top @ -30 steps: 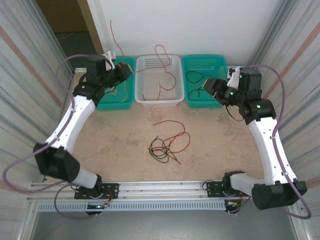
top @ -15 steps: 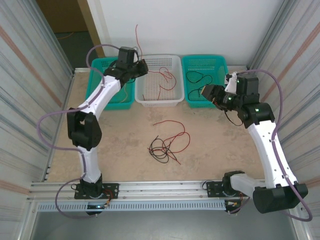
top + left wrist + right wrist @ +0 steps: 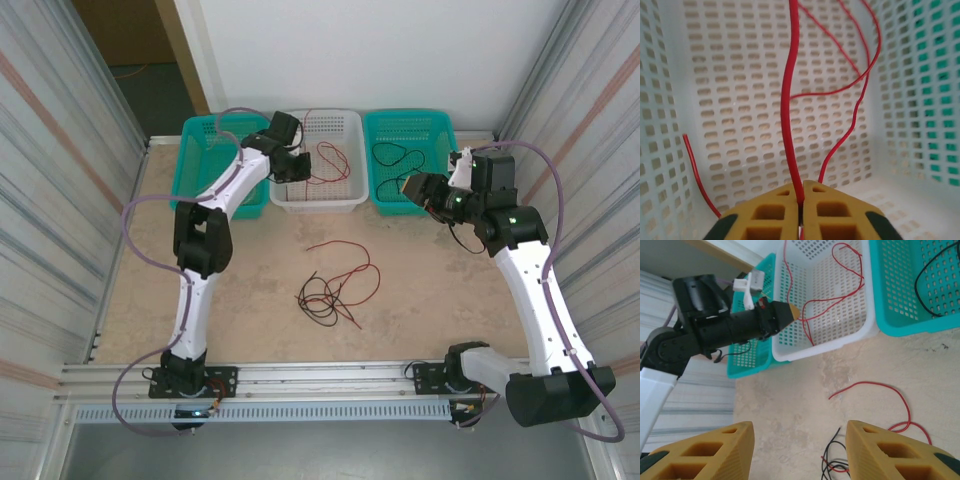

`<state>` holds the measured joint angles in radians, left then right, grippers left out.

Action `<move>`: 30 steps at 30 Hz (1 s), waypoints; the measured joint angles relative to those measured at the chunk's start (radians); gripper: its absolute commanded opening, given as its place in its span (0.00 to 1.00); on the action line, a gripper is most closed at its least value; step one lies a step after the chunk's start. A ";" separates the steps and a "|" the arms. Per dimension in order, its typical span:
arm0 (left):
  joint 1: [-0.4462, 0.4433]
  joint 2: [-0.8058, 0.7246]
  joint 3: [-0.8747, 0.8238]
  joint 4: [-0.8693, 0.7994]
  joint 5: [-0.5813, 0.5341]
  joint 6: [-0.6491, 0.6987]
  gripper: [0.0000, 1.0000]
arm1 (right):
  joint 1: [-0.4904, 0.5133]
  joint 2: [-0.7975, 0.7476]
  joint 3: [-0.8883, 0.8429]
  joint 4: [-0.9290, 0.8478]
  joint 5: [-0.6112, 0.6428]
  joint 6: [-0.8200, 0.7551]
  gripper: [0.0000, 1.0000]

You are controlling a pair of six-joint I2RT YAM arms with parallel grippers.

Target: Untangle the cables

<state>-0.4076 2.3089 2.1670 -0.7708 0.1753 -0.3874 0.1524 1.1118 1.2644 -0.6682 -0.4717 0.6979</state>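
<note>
- Several cables (image 3: 328, 292), black strands knotted with a red one, lie heaped in the middle of the table (image 3: 240, 270), well apart from both arms.
- One red cable (image 3: 789, 100) already runs inside the white basket (image 3: 730, 110), its thin loops lying on the perforated floor. A black cable (image 3: 392, 155) sits coiled in the right teal basket (image 3: 435, 140).
- At the white basket, the left gripper (image 3: 801, 200) has its yellow pads pressed together, and the red cable is pinched in the seam between them.
- Near the right teal basket, the right gripper (image 3: 800, 450) hangs above the table with its fingers (image 3: 715, 450) half open and nothing between them. The heap shows just below it in its wrist view.
- By my reading, the step in hand is dropping a freed red strand into its basket, so sorting is partly done and the knot remains.
- Next, the left pads should part so the strand falls inside the rim, and the arm should lift away without snagging a loop.
- After that, the open right gripper looks best placed to come down on the heap and take a single strand near a free end.
</note>
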 measured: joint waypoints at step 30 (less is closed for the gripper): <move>-0.085 -0.698 -0.381 0.000 -0.010 0.110 0.97 | 0.290 0.127 0.004 -0.015 0.167 -0.010 0.51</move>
<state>-0.4931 1.6104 1.7863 -0.7708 0.1650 -0.2775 0.4427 1.2385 1.2686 -0.6834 -0.3050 0.6876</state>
